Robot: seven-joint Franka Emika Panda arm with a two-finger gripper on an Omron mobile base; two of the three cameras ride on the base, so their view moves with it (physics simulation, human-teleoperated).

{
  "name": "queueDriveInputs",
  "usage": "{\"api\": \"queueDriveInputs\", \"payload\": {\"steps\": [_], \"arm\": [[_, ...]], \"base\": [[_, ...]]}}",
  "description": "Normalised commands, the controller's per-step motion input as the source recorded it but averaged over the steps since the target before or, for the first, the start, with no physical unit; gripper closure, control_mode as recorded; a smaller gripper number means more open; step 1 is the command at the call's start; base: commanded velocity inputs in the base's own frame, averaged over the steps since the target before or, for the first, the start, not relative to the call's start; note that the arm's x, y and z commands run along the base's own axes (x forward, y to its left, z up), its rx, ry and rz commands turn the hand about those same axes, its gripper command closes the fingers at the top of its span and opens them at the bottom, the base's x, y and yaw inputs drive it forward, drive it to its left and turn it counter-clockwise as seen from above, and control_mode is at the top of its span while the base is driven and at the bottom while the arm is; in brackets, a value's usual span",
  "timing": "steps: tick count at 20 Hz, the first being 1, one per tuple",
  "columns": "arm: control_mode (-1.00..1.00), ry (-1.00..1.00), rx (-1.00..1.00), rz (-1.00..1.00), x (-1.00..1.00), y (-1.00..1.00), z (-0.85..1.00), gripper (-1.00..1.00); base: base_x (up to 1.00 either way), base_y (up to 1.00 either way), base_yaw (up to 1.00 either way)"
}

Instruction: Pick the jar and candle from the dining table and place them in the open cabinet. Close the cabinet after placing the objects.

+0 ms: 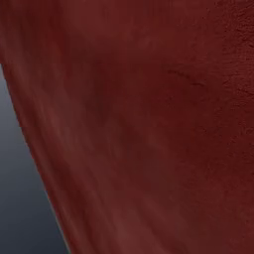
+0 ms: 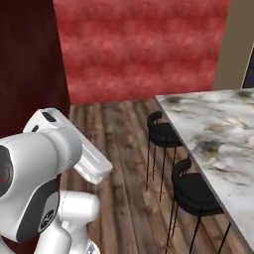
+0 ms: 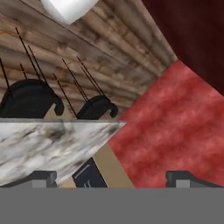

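The dining table (image 2: 218,134) is a white-grey marble top with brown veins, running along the right of the right base view. The hand view, rolled over, shows the dining table (image 3: 43,144) as a marble wedge at the lower left. My gripper (image 3: 113,179) is open, its two dark fingertips (image 3: 43,177) standing wide apart with nothing between them. It hangs away from the table, pointing across its corner toward the red wall. The jar, the candle and the cabinet are out of view.
Two black stools (image 2: 161,131) (image 2: 196,191) stand on the wooden plank floor (image 2: 119,149) along the table's near side. A red wall (image 2: 139,49) closes the far end, and a dark red wall (image 1: 149,124) lies close on the left. My white arm (image 2: 44,168) rises at the lower left.
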Motion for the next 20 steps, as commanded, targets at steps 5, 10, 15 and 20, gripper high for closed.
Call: {"api": "queueDriveInputs", "payload": {"steps": [5, 10, 15, 20], "arm": [[1.00, 0.00, 0.00, 0.00, 0.00, 0.00, 0.00, -1.00], [1.00, 0.00, 0.00, 0.00, 0.00, 0.00, 0.00, -1.00], [1.00, 0.00, 0.00, 0.00, 0.00, 0.00, 0.00, -1.00], [1.00, 0.00, 0.00, 0.00, 0.00, 0.00, 0.00, -1.00]], "base": [[0.84, 0.66, -0.41], [0.84, 0.66, -0.40], [0.85, 0.66, -0.40], [0.92, 0.72, -0.37]]}}
